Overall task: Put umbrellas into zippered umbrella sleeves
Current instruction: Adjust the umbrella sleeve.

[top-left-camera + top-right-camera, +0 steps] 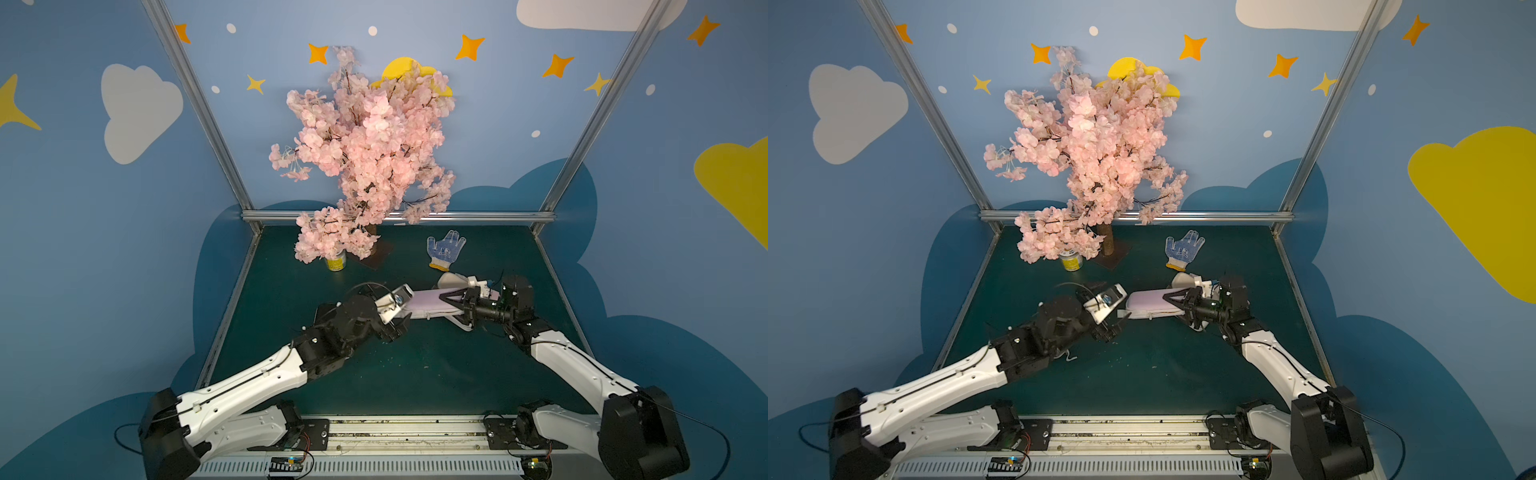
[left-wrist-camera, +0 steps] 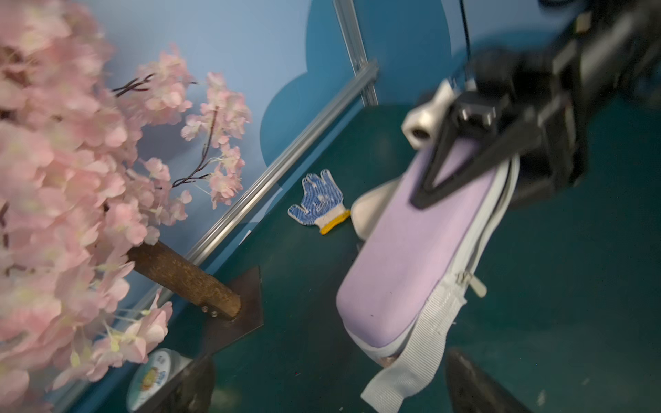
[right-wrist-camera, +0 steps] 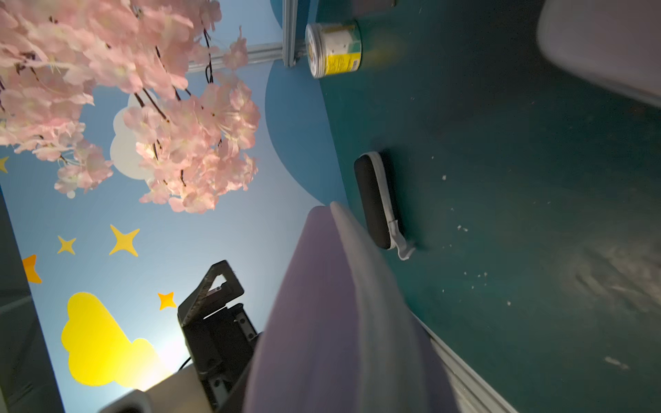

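Observation:
A lavender zippered sleeve (image 1: 424,302) (image 1: 1148,304) (image 2: 411,250) is held up over the middle of the green mat. My right gripper (image 1: 452,309) (image 1: 1177,309) (image 3: 322,321) is shut on its right end, one black finger (image 2: 461,171) on top of it. My left gripper (image 1: 400,327) (image 1: 1113,328) (image 2: 329,393) stands open at the sleeve's left end. The sleeve's grey strap (image 2: 411,357) hangs between its fingers, untouched. An off-white sleeve (image 1: 451,279) (image 1: 1183,279) lies just behind the lavender one. A black sleeve (image 3: 375,200) lies on the mat in the right wrist view. No umbrellas show plainly.
A pink blossom tree (image 1: 365,149) on a brown base stands at the back left, with a yellow-labelled can (image 1: 336,262) beside it. A white-and-blue dotted glove (image 1: 445,248) lies at the back right. Metal rails (image 1: 399,216) and blue walls close in the mat.

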Controlling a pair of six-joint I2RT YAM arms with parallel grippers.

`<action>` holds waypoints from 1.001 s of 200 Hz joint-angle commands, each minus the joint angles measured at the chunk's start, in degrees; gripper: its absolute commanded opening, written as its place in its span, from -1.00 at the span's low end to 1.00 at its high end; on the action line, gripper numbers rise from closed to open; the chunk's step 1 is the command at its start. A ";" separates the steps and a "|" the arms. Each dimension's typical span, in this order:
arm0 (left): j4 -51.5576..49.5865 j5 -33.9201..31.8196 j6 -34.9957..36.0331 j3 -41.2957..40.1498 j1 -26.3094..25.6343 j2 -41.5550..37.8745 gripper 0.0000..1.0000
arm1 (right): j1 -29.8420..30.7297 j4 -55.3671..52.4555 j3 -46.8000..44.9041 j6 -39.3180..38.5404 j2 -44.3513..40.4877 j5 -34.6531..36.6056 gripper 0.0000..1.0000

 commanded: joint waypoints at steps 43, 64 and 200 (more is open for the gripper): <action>3.51 37.23 -60.65 -3.72 16.77 5.17 0.98 | 1.20 10.15 0.56 -1.23 0.58 1.21 -0.77; 14.91 43.81 -73.28 -5.80 16.69 10.61 1.00 | 2.18 8.60 1.52 -3.26 0.41 1.22 -0.78; 57.70 39.48 -105.19 -15.63 12.02 27.61 -0.03 | 6.03 19.08 -0.69 1.61 2.83 0.74 -0.73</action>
